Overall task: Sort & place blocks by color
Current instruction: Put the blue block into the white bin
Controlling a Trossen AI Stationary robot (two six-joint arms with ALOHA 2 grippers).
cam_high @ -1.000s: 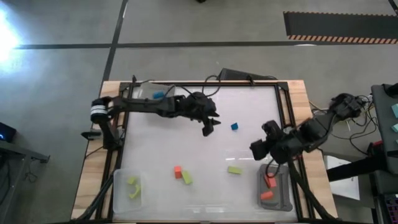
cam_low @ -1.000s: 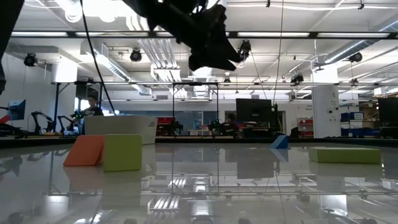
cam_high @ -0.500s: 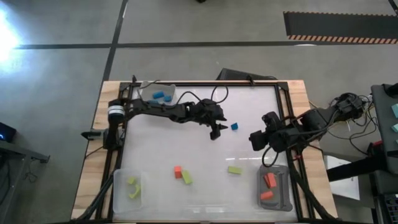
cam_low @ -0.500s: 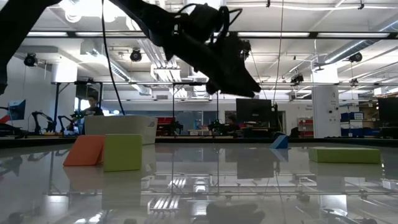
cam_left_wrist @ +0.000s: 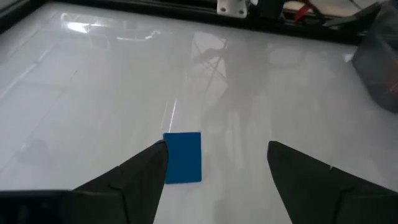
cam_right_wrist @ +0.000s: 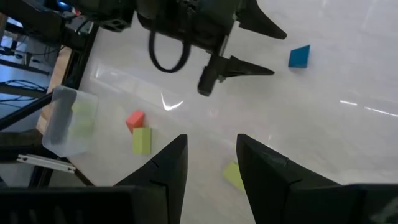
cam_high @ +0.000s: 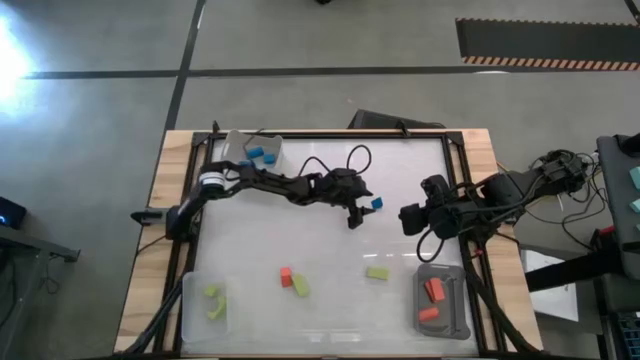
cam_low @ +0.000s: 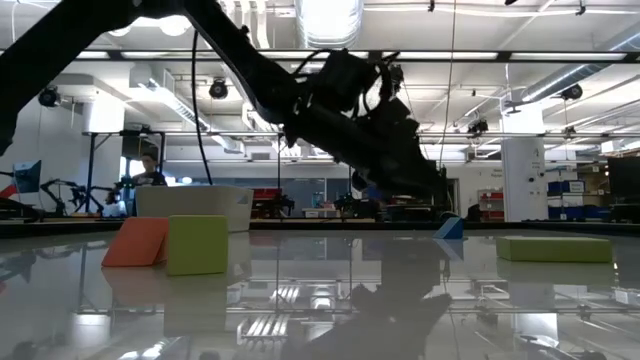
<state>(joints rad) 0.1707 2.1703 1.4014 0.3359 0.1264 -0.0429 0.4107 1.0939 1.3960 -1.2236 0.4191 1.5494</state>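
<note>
We see the left claw [cam_high: 360, 213] spread wide above the table [cam_high: 300, 240], just beside the lone blue block [cam_high: 376, 203] right of centre, not touching it. The right claw [cam_high: 408, 217] hovers at the right, fingers parted and empty. An orange block [cam_high: 286, 273] and green blocks [cam_high: 300, 286] lie near the front.

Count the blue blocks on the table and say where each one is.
3. Two blue blocks lie in the clear tray at the far left corner; a third sits mid-table by the left pincer. Others may be hidden.
</note>
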